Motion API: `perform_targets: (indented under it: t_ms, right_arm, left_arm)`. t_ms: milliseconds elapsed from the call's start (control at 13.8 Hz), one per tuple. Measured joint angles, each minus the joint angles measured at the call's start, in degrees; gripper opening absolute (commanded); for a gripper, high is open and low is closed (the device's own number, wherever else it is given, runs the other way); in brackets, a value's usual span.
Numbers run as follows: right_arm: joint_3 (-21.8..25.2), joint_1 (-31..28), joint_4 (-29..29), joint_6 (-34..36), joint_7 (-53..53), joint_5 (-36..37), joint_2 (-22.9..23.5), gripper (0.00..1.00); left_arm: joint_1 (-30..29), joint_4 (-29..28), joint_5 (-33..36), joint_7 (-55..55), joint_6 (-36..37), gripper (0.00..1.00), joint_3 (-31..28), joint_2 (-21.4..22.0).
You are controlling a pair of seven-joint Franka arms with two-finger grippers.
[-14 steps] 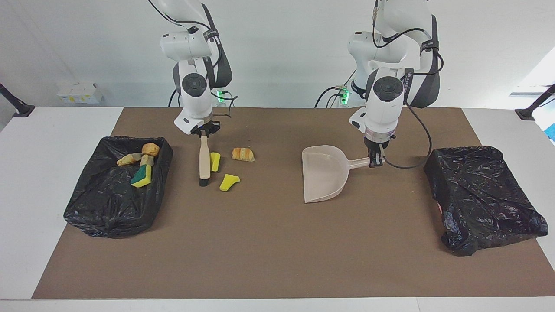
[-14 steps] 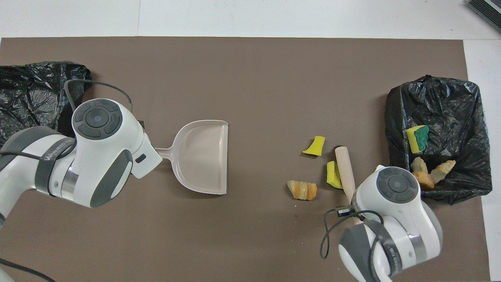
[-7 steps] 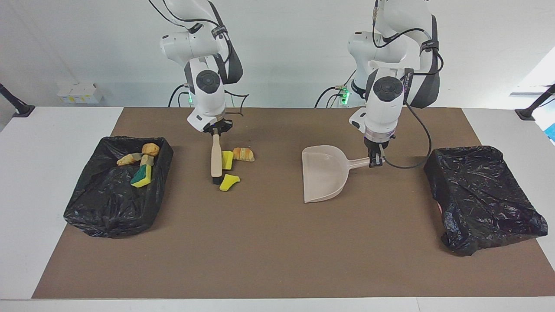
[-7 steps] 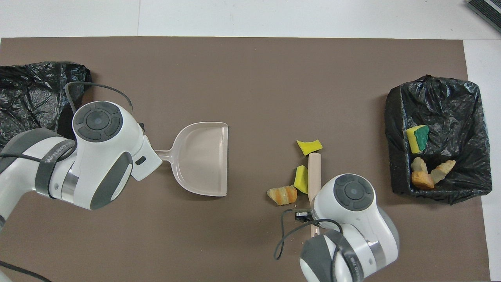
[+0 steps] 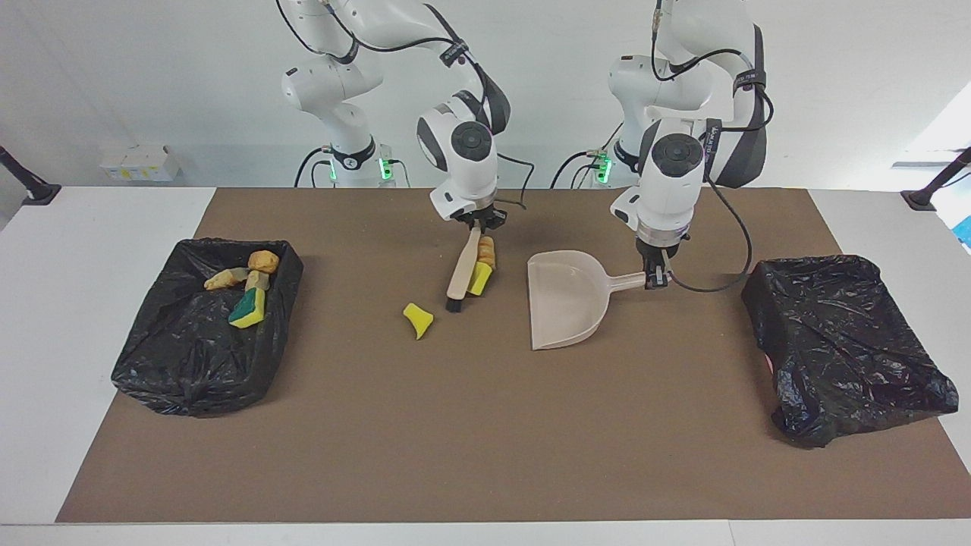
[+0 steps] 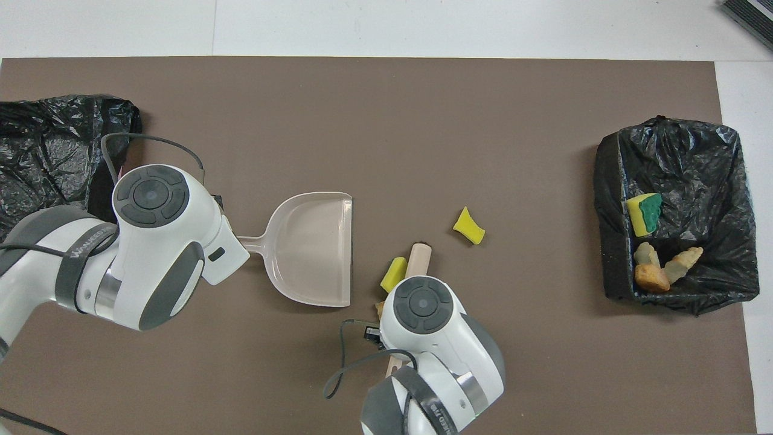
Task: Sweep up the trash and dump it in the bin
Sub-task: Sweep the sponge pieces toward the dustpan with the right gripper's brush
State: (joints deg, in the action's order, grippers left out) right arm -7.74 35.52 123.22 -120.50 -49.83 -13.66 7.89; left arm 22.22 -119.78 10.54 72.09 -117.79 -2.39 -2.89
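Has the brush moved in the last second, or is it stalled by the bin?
Yes. The brush, held by the right gripper, has swept away from the bin holding trash toward the dustpan, pushing two pieces along; one yellow chunk got left behind.

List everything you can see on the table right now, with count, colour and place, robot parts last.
Loose trash on the mat: three pieces. Yellow sponge chunk alone, toward the right arm's end from the brush; yellow sponge chunk and golden-brown bread piece against the brush, between it and the dustpan.
Trash in the bin: four pieces, one yellow-green sponge, three golden-brown bread pieces.
Brush: one, beige, black bristles, mid-table.
Dustpan: one, beige, mouth facing the brush.
Bin with trash: one, black liner, right arm's end.
Second bin: one, black liner, left arm's end.
Mat: one, brown.
Right gripper: shut on the brush handle.
Left gripper: shut on the dustpan handle.
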Motion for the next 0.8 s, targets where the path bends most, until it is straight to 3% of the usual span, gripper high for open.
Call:
perform_targets:
  t_ms: [509,800]
  right_arm:
    - [-0.05,4.03,-12.38,-0.24,6.09,-10.96,6.07,0.0]
    - [0.2,3.76,-16.67,2.23,7.39,-11.62,6.74,0.0]
  left_arm:
    - [0.0,-5.02,0.82,-0.02,-2.97,0.0,0.04,2.65]
    - [-0.04,-5.84,0.83,-0.07,-3.31,0.0,-0.09,2.84]
